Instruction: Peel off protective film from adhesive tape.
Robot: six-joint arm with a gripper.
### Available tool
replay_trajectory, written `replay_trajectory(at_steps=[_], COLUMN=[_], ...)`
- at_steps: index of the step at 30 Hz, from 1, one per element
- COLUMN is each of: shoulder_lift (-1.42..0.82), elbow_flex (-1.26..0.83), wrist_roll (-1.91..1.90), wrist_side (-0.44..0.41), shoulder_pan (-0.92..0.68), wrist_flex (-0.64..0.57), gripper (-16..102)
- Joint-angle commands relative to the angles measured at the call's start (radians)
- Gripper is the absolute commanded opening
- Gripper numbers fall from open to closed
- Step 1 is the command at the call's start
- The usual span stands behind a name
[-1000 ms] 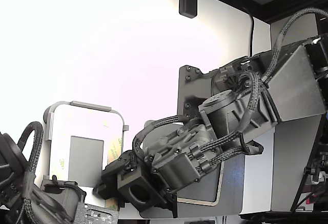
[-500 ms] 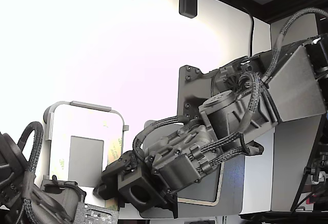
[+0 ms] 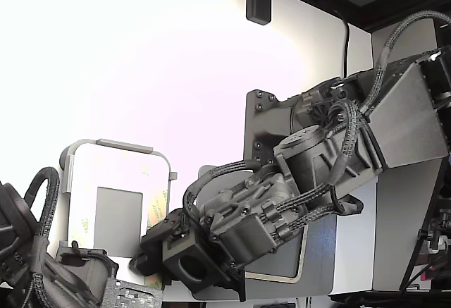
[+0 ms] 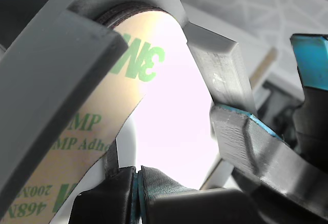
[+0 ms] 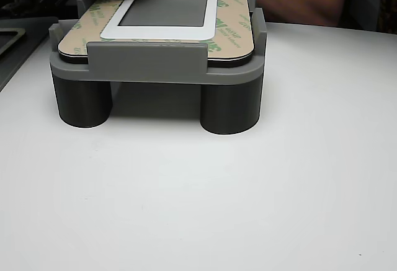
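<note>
hovering at the near corner of the grey fixture (image 5: 149, 63), my gripper (image 4: 137, 180) has its fingertips pressed together, though i cannot tell whether anything is pinched. the protective film (image 4: 87, 137), pale yellow with green print, lies along the white plate's (image 5: 162, 32) edges.

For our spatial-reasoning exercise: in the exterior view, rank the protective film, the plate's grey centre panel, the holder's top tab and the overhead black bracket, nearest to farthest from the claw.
1. protective film: plate's right edge, at the claw.
2. grey centre panel: toward the view's left.
3. top tab: higher up.
4. black bracket: top of view.
</note>
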State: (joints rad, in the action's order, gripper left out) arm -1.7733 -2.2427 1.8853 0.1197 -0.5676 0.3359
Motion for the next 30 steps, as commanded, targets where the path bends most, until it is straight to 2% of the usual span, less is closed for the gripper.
replay_trajectory(at_steps=[1,30], shoulder_lift=[-0.028,-0.008], elbow_flex=[0.028,0.044], wrist_roll=[-0.006,-0.041], wrist_side=[-0.002,-0.006], shoulder_pan=[0.0,-0.025], wrist_flex=[0.0,-0.008], gripper=[-10,-10])
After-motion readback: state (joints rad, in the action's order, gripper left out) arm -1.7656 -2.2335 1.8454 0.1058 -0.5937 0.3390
